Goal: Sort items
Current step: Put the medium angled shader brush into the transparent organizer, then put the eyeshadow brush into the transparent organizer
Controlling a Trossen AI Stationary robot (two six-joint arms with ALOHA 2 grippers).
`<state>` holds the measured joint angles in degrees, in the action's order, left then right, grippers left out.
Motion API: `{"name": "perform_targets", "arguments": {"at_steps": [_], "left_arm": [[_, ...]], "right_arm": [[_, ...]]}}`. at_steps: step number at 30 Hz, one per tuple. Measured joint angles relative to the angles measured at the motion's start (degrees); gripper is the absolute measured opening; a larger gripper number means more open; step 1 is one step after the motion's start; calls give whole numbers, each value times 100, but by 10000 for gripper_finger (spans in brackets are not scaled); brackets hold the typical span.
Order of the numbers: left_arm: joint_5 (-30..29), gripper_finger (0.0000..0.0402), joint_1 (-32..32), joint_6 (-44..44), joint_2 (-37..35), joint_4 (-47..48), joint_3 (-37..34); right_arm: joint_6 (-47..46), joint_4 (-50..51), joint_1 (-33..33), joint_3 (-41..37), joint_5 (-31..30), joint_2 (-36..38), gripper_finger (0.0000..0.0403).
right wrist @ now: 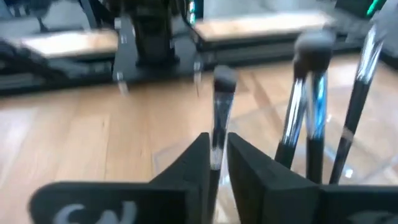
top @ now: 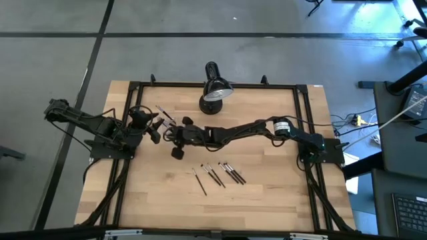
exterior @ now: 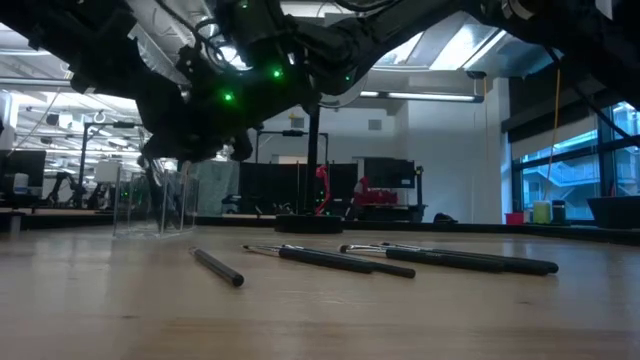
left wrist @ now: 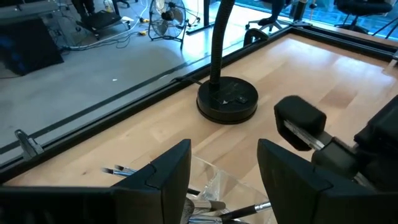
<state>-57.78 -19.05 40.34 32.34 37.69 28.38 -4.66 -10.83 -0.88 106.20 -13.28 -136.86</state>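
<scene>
Overhead and table-level views of a wooden table (top: 267, 193) with two dark arms meeting left of centre. Nearest the front edge, a loose row of makeup brushes (top: 219, 175) lies flat on the wood, dark handles roughly parallel; in the low view the same brushes (exterior: 400, 260) rest side by side, with one short dark stick (exterior: 218, 268) lying apart from them. Beyond the row, the right gripper (right wrist: 217, 163) reaches across the table from the right side and stands over a small clear cup (exterior: 155, 200); its fingers (right wrist: 186, 168) stand narrowly apart with the handle of a single brush (right wrist: 221, 106) between them, bristle tip upward. Whether the fingers press on the handle cannot be told from the wrist view. Just beside that brush, further brushes in the cup (right wrist: 317, 106) stand upright or slightly tilted, silvery ferrules and bristle heads uppermost. The left gripper (left wrist: 225, 180) hangs at the cup from the table's left side, its fingers (left wrist: 168, 177) partly open with the clear cup wall (left wrist: 214, 180) and several brush tips showing between them; whether the fingers touch the cup cannot be told. A few more brushes (top: 165, 113) project from the cup toward the far side. Farther back, a black desk lamp (top: 215, 90) stands near the far edge, its round base (left wrist: 227, 99) resting on the wood.
</scene>
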Motion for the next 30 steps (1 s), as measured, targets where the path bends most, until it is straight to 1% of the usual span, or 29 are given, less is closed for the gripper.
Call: {"name": "perform_targets", "arguments": {"at_steps": [5,8,12,15,18,20,24,28,30], "left_arm": [[-2,180,0,33,0,0,0],[25,180,0,44,0,2,0],[175,180,0,45,0,43,0],[284,180,0,48,0,150,0],[440,180,0,110,2,248,0],[554,180,0,182,0,299,0],[601,180,0,269,0,330,0],[603,180,0,348,0,330,0],[603,180,1,372,0,331,0]], "right_arm": [[-92,1253,2,604,45,0,114],[-94,2326,-21,1200,38,0,145],[-137,4022,-189,2003,-45,15,163],[-138,5073,-516,2340,-467,17,163],[-187,5614,-976,2404,-895,50,157],[-404,6060,-1251,2368,-1131,85,152],[-1270,7184,-1667,2362,-1912,118,149],[-2575,8530,-1905,2362,-2881,133,149],[-3241,9292,-1966,2362,-3133,133,149]]}}
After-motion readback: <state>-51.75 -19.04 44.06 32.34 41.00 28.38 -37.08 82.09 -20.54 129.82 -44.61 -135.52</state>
